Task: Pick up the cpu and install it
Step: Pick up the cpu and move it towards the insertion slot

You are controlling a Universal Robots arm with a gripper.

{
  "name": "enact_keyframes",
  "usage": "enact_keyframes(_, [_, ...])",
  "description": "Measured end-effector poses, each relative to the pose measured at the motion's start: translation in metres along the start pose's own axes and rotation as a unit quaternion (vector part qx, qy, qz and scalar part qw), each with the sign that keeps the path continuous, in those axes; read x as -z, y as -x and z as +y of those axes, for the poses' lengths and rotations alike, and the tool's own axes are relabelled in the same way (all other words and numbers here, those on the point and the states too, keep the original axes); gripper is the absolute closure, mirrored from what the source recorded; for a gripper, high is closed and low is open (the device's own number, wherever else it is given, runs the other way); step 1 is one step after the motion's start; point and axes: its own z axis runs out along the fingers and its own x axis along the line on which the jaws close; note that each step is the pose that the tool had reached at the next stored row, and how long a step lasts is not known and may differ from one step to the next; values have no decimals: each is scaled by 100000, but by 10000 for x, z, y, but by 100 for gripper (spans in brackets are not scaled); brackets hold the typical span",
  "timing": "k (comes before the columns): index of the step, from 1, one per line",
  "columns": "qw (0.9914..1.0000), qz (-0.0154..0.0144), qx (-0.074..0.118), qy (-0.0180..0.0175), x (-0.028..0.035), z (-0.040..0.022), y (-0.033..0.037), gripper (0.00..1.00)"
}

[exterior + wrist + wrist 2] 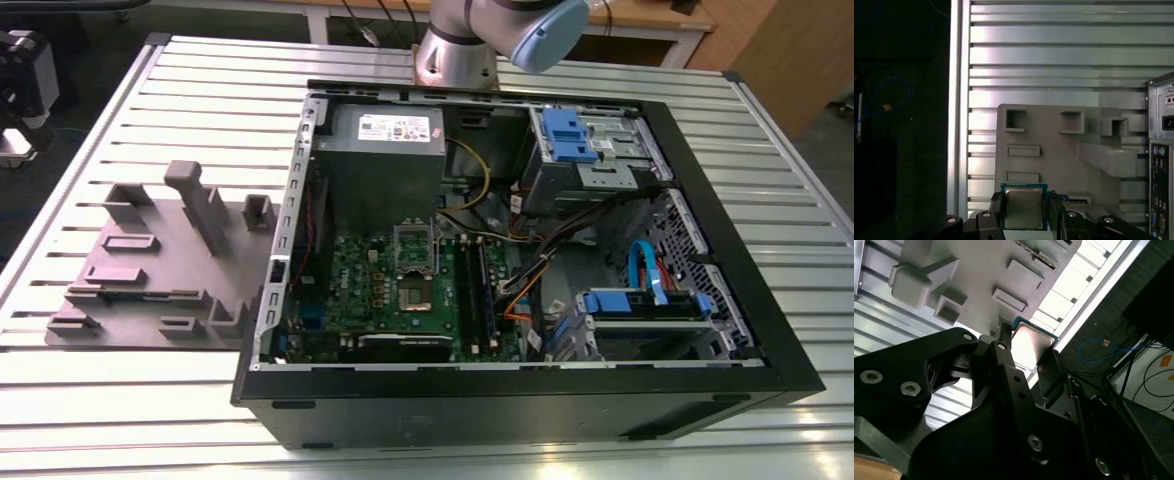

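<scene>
The cpu [1024,207] sits clamped between the two black fingers of the hand [1024,216], one finger [996,210] on each of two opposite edges. Its flat silvery metal top faces the camera of the first wrist view, with a thin teal-green rim around it. The chip is nearly square, so no long axis stands out; its gripped edges run parallel to the fingers.

In the second wrist view the cpu [1031,342] appears at a slant, bright with reflected light, and the hand [1026,352] is closed narrowly on it.

Behind the chip in both wrist views lies a grey fixture plate [1054,145] with rectangular recesses and raised blocks, resting on the slatted aluminium bench [1054,50]. The chip is held well above the plate.

In the exterior view the fixture plate [147,260] lies on the bench [107,400] just beside an open computer case [747,300], on the exterior view's left of it. The motherboard [387,300] lies flat inside. The robot arm [494,40] rises behind the case.
</scene>
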Motion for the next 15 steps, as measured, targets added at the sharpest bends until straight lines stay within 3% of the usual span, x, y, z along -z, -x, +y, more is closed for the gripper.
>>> enact_keyframes(15, [100000,-1,-2,0,191,8,-4,55])
